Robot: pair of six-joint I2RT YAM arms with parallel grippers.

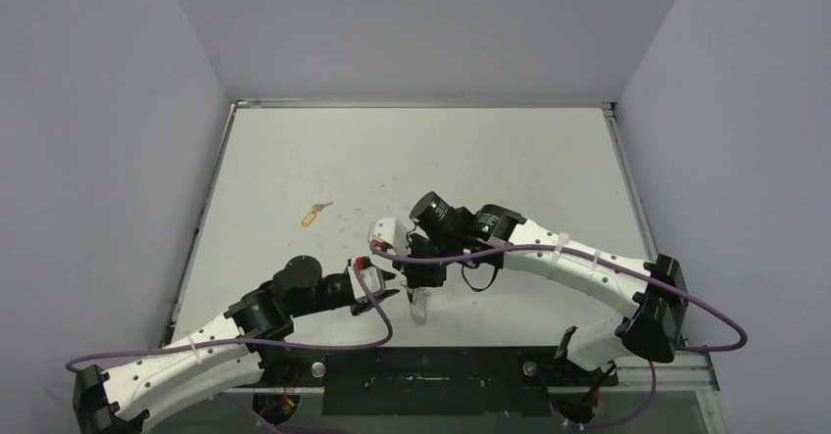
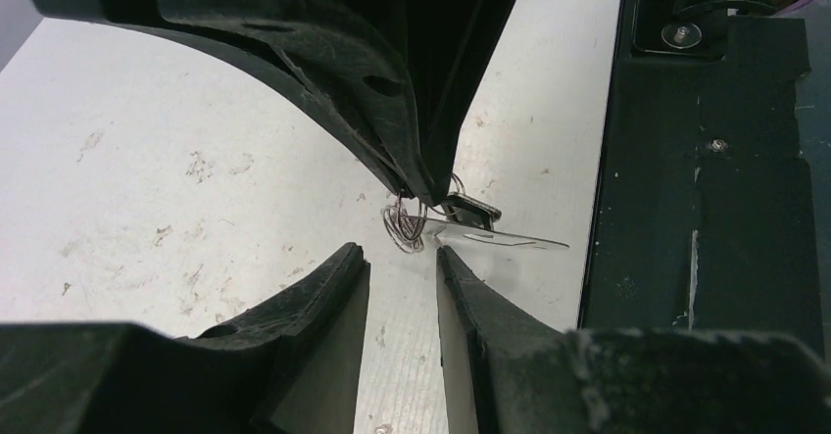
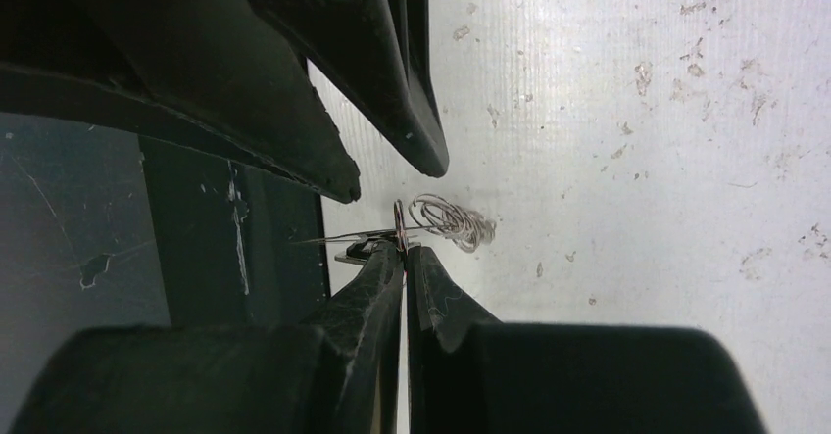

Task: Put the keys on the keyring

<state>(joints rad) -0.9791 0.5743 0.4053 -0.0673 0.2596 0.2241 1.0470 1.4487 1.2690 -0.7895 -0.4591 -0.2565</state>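
- I'm pinching the keyring (image 3: 449, 222) with my right tool (image 3: 403, 254).
- My left tool (image 2: 400, 255) is hovering spread beside it.
- The yellow-tagged key (image 1: 312, 217) is lying well apart.

Both arms angled inward, left pincer (image 2: 402, 255) slightly parted, right pincer (image 3: 404, 250) pinched tight, tips near each other.

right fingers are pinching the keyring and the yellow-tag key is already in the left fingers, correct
Not quite. The right fingers do pinch the keyring, but the yellow-tag key is not in the left fingers: it lies on the table, apart from both arms. The top external view shows it.
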